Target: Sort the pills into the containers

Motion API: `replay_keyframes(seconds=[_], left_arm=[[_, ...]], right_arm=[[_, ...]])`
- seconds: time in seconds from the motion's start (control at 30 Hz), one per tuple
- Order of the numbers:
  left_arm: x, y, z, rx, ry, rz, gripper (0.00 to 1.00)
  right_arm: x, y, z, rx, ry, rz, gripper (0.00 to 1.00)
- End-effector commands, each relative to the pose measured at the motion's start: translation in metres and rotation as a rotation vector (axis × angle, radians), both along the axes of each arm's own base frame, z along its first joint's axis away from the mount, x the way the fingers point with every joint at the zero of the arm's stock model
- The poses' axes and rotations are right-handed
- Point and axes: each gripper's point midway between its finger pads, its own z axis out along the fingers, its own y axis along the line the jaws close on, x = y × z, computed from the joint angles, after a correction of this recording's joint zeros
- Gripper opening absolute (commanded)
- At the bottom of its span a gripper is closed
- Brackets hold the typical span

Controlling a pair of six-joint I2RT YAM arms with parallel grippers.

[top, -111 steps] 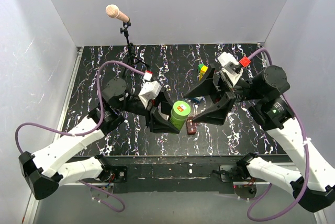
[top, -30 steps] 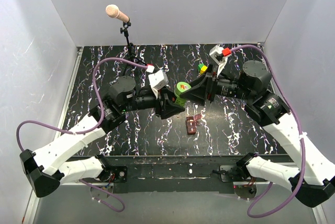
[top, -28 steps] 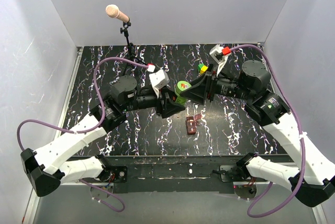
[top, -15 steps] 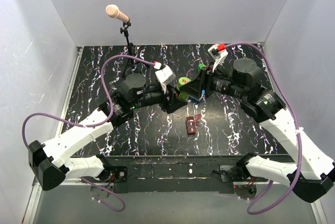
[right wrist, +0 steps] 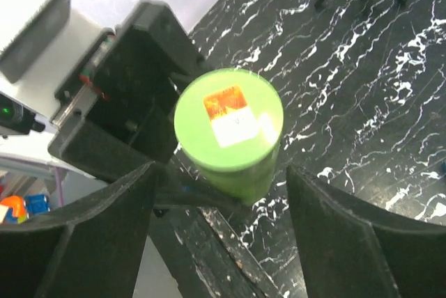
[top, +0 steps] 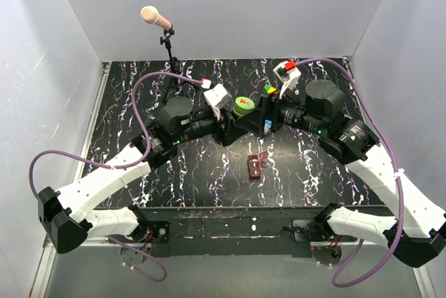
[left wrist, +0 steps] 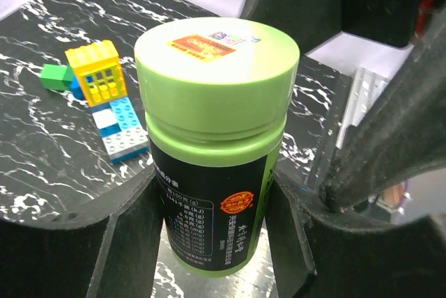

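The green bottle (top: 242, 106) with its lid on is held upright above the table at centre back, and my left gripper (top: 232, 122) is shut on its dark labelled body (left wrist: 212, 204). From the right, my right gripper (top: 259, 114) straddles the lid (right wrist: 228, 127); its fingers (right wrist: 366, 242) stand open with a gap on each side. Nearer the front, the red-brown box (top: 256, 166) lies on the table with its flap raised. No pills show in any view.
A yellow-and-blue toy brick stack (left wrist: 104, 96) with a green block lies on the table behind the bottle, and it also shows by the right wrist (top: 268, 90). A microphone on a stand (top: 156, 17) stands at the back left. White walls enclose the black marbled table (top: 139, 82).
Both arms have carried the bottle a little farther back. The right jaws have closed in a little around the lid. The left grip is unchanged.
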Motion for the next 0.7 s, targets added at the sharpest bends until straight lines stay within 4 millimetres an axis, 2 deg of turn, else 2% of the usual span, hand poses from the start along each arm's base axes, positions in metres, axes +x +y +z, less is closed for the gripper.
replay_keyframes(seconds=[0.0,0.2,0.3,0.4,0.5,0.63,0.67], left_arm=[[0.010,0.010,0.037,-0.091,-0.082,0.070,0.00],[-0.001,0.018,0.025,-0.075,-0.055,0.053,0.00],[-0.019,0.021,0.030,-0.093,-0.063,-0.014,0.00],[-0.048,0.020,0.037,-0.121,-0.076,-0.152,0.00],[-0.077,0.021,0.045,-0.156,-0.064,-0.286,0.00],[-0.107,0.024,0.052,-0.196,-0.056,-0.429,0.00],[-0.113,0.024,0.057,-0.216,-0.075,-0.469,0.00]], right_arm=[[-0.015,-0.004,0.006,0.004,-0.020,0.038,0.83],[-0.032,-0.019,0.030,0.033,-0.143,0.069,0.86],[-0.041,-0.025,0.035,0.033,-0.196,0.102,0.87],[-0.049,-0.024,0.035,0.030,-0.225,0.169,0.86],[-0.072,-0.019,0.048,0.084,-0.280,0.310,0.84],[-0.121,-0.017,0.065,0.187,-0.393,0.585,0.83],[-0.127,-0.018,0.068,0.205,-0.416,0.614,0.83]])
